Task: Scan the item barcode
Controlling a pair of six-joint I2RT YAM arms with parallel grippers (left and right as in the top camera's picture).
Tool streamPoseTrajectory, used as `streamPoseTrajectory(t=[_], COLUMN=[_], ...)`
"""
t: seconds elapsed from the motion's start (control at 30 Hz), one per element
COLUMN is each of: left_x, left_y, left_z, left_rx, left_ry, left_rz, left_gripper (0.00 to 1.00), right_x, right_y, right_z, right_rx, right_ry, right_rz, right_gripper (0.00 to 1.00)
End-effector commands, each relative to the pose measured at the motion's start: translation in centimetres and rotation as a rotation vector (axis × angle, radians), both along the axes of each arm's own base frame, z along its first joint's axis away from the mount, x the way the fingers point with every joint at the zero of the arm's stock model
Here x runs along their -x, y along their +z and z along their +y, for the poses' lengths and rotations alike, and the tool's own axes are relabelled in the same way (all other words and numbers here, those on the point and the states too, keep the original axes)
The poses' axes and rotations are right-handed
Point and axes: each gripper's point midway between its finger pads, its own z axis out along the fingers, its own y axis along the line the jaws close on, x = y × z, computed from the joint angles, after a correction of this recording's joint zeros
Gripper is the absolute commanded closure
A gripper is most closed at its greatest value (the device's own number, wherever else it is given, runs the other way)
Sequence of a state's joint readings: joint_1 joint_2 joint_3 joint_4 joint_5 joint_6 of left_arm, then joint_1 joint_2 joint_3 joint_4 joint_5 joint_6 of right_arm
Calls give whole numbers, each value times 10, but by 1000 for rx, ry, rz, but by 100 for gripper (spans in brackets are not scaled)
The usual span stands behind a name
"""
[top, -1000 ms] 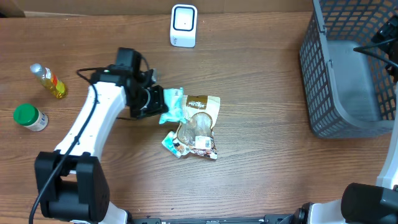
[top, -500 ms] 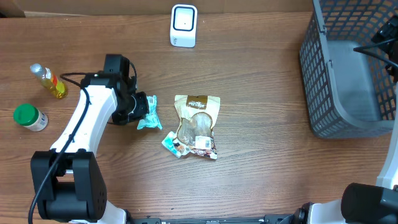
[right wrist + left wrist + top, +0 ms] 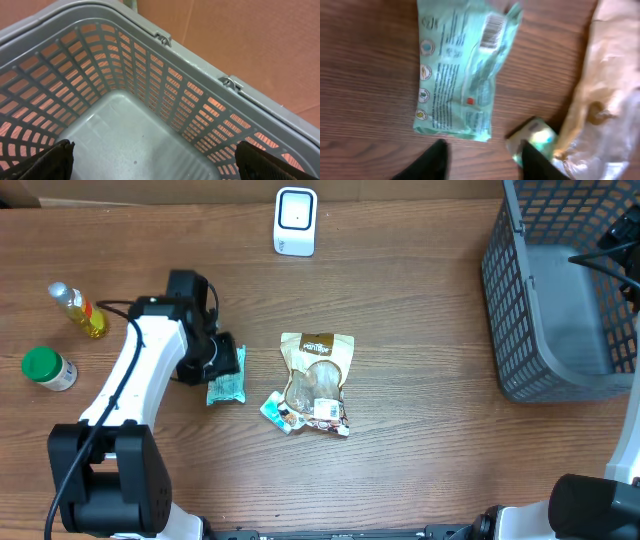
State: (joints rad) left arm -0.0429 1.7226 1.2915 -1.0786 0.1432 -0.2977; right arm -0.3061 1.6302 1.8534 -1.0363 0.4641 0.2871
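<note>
Right gripper: spread wide, empty, over the grey plastic mesh basket, far right of the white box-shaped scanner.

Left gripper: fingers parted, clasping nothing. It hangs just short of the mint-green plastic packet, which lies flat, loose, nearer the robot than the scanner and to its left.

1 barcode, face up at the packet's far corner.

Judgement: pinch the near edge, leave the barcode uncovered, present it square to the scanner.
</note>
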Motion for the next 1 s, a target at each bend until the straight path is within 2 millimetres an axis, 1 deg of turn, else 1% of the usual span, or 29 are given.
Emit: streamPoseTrajectory(t=[0.0, 0.03, 0.07, 0.13, 0.3, 0.53, 0.7, 0.77, 0.9, 0.97], left_x=[-10, -8, -7, -4, 5, 10, 9, 9, 13, 16], left_y=[14, 13, 11, 7, -6, -25, -41, -49, -67, -78], left_z=[1, 4, 8, 12, 10, 7, 6, 6, 3, 1], left_rx=[5, -11, -31, -63, -70, -72, -74, -76, -86, -93], left_ry=[6, 8, 15, 30, 20, 27, 25, 23, 6, -6], left_rz=[-26, -20, -11, 4, 43, 74, 109, 125, 178, 208], left_gripper=[86, 93, 96, 96, 95, 95, 95, 94, 80, 77], right_x=[1, 1, 1, 1, 1, 1, 1, 1, 1, 1], right_y=[4, 4, 4, 4, 4, 4, 4, 4, 4, 4], right_z=[-2, -2, -2, -2, -2, -2, -2, -2, -2, -2], right_rx=[15, 15, 15, 15, 15, 14, 15, 15, 15, 15], right_ry=[-8, -8, -8, -8, -8, -8, -8, -8, -8, -8], right_rz=[-5, -5, -5, -5, -5, -5, -5, -5, -5, -5], right_gripper=[0, 0, 0, 0, 0, 0, 0, 0, 0, 0])
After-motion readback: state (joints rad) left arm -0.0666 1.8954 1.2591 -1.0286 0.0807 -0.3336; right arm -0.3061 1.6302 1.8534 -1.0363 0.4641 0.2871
